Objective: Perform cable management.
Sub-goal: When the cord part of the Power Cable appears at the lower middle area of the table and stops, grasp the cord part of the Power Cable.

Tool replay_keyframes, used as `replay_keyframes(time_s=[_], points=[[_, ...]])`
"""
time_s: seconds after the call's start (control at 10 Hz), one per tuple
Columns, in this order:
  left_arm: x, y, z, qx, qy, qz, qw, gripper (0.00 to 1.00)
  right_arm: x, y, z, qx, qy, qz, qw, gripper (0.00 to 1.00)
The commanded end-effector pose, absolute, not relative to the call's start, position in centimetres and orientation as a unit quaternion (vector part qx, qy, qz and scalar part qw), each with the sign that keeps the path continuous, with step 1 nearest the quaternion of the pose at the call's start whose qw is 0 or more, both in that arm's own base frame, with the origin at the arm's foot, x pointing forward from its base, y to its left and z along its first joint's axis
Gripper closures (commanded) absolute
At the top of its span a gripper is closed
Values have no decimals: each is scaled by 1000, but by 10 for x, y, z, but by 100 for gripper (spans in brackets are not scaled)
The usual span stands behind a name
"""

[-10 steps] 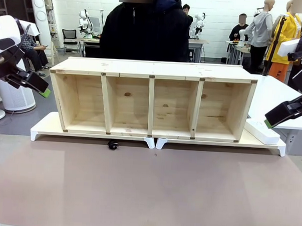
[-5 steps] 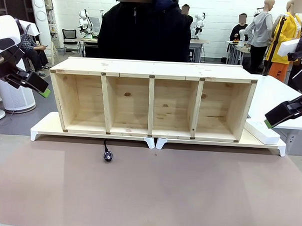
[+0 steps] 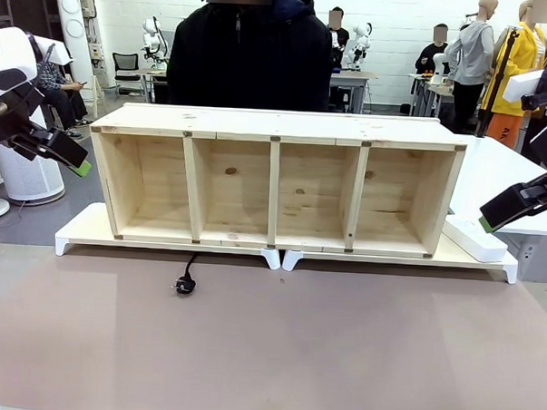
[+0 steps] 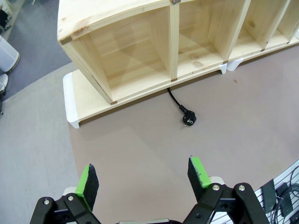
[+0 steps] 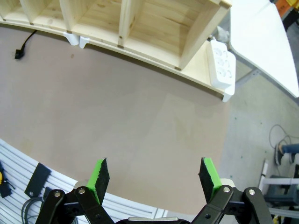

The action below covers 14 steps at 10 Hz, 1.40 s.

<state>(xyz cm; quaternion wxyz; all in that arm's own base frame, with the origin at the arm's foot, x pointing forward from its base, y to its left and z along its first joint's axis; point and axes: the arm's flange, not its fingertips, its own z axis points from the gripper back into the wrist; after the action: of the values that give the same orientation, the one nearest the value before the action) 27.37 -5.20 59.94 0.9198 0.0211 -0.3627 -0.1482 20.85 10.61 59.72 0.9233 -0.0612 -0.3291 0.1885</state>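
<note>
Cable (image 3: pixel 188 276) pokes out from under the wooden shelf (image 3: pixel 277 125). Left gripper (image 4: pixel 142 179) and right gripper (image 5: pixel 154 179) hover, both spread wide

Black cable (image 3: pixel 187 278) on dull brown tabletop (image 3: pixel 267 350); pale knotty pine shelf (image 3: pixel 277 125) on white-edged risers (image 4: pixel 69 99), white power strip (image 3: pixel 475 237). Left gripper (image 4: pixel 142 175) and right gripper (image 5: pixel 154 173) black with green pads. Person's jacket (image 3: pixel 253 59) black.
</note>
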Motion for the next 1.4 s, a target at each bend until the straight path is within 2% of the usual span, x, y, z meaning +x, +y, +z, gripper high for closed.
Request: replay_keyframes(time_s=[0.0,1.3], points=[[274,-51,600,25,-364,-148,919,0,209,105,597,-62,-329,187,923,0],[274,-51,600,25,-364,-148,919,0,209,105,597,-62,-329,187,923,0]])
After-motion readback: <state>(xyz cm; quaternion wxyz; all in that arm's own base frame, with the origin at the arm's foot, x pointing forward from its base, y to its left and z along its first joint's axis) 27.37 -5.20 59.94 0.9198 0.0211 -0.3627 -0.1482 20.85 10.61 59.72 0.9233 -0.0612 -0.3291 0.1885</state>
